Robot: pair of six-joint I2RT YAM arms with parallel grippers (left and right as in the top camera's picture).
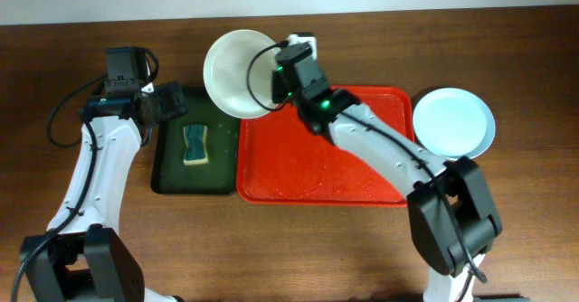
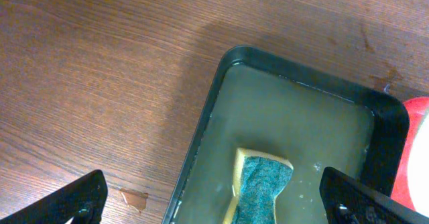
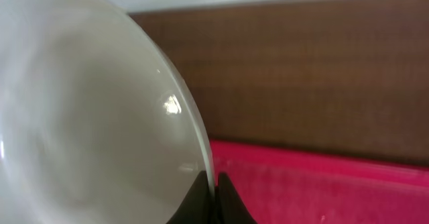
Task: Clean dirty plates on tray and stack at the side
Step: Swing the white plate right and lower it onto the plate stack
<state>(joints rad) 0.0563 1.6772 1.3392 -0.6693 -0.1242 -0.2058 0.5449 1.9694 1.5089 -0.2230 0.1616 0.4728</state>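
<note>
Wood table (image 1: 362, 257), overhead: R gripper (image 1: 272, 95) clamped on white plate (image 1: 231, 62) rim, at far-left corner of red tray (image 1: 298, 171); another white plate (image 1: 452, 121) on table, right of tray.
L wrist: L gripper (image 2: 213, 187) jaws wide apart above green tray (image 2: 221, 76) w/ sponge (image 2: 261, 184). R wrist: fingers (image 3: 229, 198) pinch plate edge.

White arm links (image 1: 375, 148), black joints (image 1: 452, 216), looped black cables (image 1: 59, 112), green wrist light (image 1: 280, 67), black jaws
</note>
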